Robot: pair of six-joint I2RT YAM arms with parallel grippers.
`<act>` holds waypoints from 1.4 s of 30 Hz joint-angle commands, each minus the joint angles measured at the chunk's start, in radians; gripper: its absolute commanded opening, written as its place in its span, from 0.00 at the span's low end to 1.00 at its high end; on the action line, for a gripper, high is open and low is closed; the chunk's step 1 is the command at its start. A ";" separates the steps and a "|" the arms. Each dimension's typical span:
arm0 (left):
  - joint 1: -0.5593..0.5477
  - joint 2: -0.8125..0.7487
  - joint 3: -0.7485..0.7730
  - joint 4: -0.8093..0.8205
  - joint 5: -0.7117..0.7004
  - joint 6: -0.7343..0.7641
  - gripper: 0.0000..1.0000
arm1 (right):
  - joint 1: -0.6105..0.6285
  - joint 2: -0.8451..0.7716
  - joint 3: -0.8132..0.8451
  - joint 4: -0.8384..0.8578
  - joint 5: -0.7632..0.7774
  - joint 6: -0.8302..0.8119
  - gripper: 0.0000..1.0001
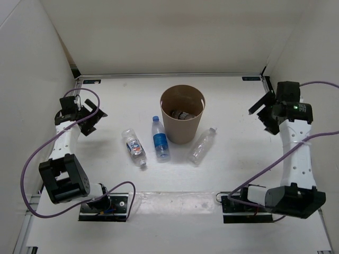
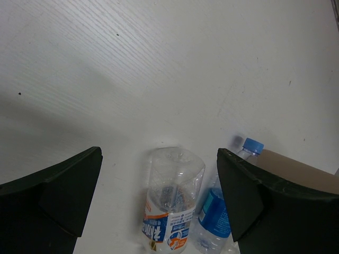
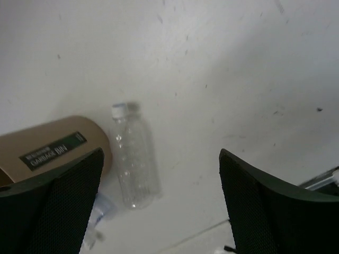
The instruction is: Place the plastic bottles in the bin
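While the left gripper (image 1: 86, 117) and right gripper (image 1: 266, 114) both hang wide open and empty, a clear unlabelled plastic bottle (image 1: 203, 146) lies beside the tan tapered round bin (image 1: 183, 132), a blue-labelled clear bottle (image 1: 160, 138) and a white-and-blue-labelled clear bottle (image 1: 134, 147) on its other side. Probably light, thin-walled, slippery, roll-prone: pinch mid-body.

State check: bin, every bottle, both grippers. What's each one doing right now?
bin: upright, open top
short bottle: inside bin
white-and-blue-labelled bottle: lying flat, left of bin
blue-labelled bottle: lying flat, beside bin
unlabelled bottle: lying flat, right of bin
left gripper: open, empty
right gripper: open, empty
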 commanded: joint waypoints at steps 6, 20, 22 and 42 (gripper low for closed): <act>0.001 -0.008 0.003 0.005 0.004 0.011 1.00 | 0.118 0.166 -0.050 -0.005 -0.404 0.054 0.90; 0.001 -0.033 -0.011 -0.012 -0.001 0.012 1.00 | 0.339 0.663 0.121 -0.106 -0.433 0.016 0.90; 0.003 -0.034 -0.012 -0.015 -0.004 0.014 1.00 | 0.333 0.698 0.103 -0.088 -0.447 0.007 0.90; 0.004 -0.039 -0.012 -0.039 -0.025 -0.034 1.00 | 0.397 0.932 0.063 -0.093 -0.499 0.019 0.82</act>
